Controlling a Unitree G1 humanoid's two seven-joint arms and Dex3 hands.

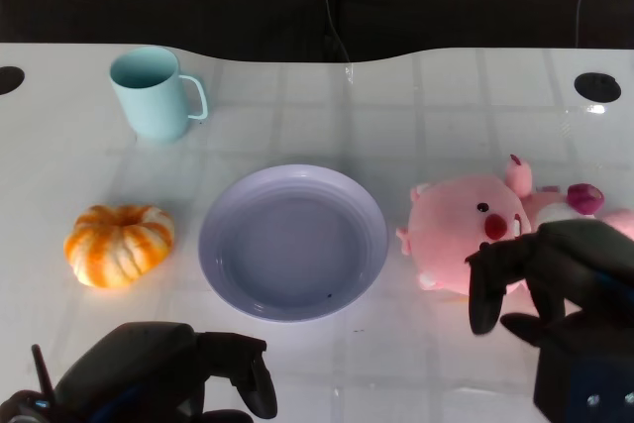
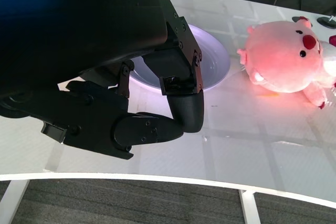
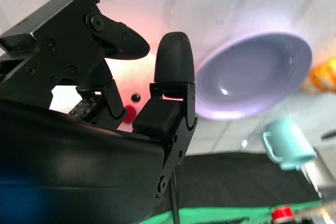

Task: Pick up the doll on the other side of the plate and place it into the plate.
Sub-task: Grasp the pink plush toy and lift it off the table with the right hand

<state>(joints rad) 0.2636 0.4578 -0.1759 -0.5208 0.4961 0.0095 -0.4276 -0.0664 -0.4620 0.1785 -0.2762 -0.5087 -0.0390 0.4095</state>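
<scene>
Now, stage: the reach is judged to be under way, nothing is lifted.
Doll: the pink plush doll (image 1: 474,235) is lying on the white counter (image 1: 416,96), just beside the lavender round plate (image 1: 293,242).
Right hand: the right hand (image 1: 540,279) is slightly open above the doll, nothing held.
Left hand: the left hand (image 1: 178,369) is curled in, nothing held, low near the plate.

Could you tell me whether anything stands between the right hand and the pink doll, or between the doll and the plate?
Nothing visible does. The right hand hovers at the pink doll, fingers slightly apart. Only bare table lies between the doll and the plate. The pumpkin and cup sit away on the plate's other side.
</scene>
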